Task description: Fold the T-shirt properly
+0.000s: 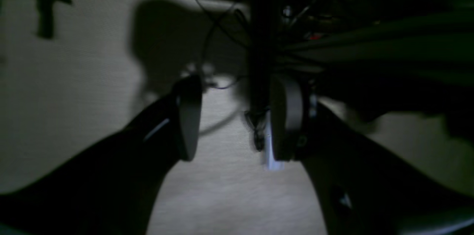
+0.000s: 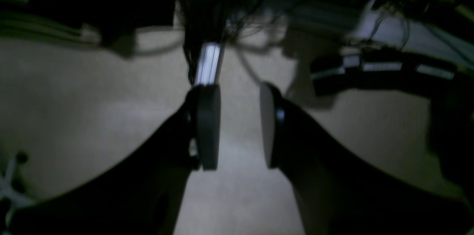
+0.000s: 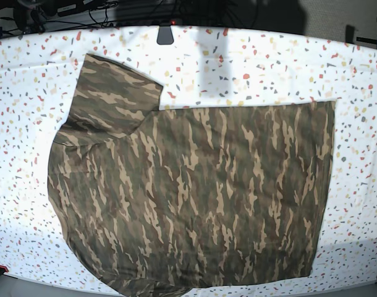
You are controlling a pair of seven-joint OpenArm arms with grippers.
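The camouflage T-shirt [image 3: 194, 192] lies spread flat and sideways in the base view, hem to the right, one sleeve [image 3: 117, 96] pointing to the back left. No neck label shows. Neither arm appears in the base view. In the dim left wrist view my left gripper [image 1: 237, 124] is open and empty, with pale ground behind it. In the right wrist view my right gripper [image 2: 238, 127] is open and empty too. The shirt shows in neither wrist view.
A white cloth speckled with red, yellow and grey [image 3: 269, 62] covers the table under the shirt. A small dark object [image 3: 165, 34] sits at the back edge. Cables and dark gear lie behind the table [image 3: 83, 9].
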